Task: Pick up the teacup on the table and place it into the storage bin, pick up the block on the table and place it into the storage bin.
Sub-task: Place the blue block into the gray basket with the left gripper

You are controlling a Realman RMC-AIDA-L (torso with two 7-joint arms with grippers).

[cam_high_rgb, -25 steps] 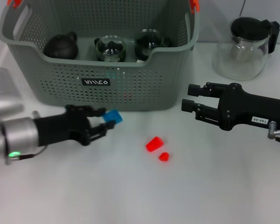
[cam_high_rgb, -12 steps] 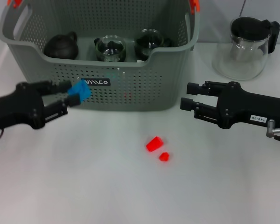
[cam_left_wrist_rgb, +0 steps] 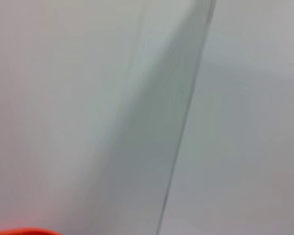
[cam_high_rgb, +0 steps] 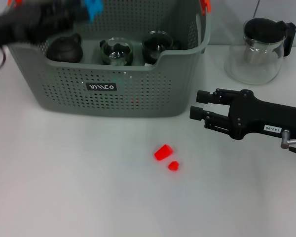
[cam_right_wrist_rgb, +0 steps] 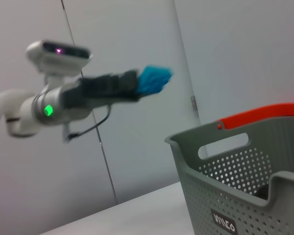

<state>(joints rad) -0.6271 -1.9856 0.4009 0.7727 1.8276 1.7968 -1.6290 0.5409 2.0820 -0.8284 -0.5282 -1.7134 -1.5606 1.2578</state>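
White tabletop, seen from the head camera, with pale wall panels behind it. The storage bin, a grey-green perforated plastic basket with cut-out handles, an orange clip on its rim and a black label, stands at the far side. Inside it, in a row, are a dark rounded teapot and two clear glass teacups. A glass pitcher with a black lid stands on the table well to the right of the bin.

The left gripper is raised above the bin's left rear corner, its fingers clamped on a bright blue block; the block is blurred, so its long axis cannot be told. The right wrist view shows what the head view does not: the left arm side-on, stretched level in the air, with the blue block at its tip above and beyond the bin. The left wrist view shows only blurred pale wall and an orange sliver at its edge.

The right gripper hovers well above the table just right of the bin, its two black fingers apart and pointing toward the bin. Two small red blocks, a larger one and a smaller one, lie close together on the table in front of the bin.
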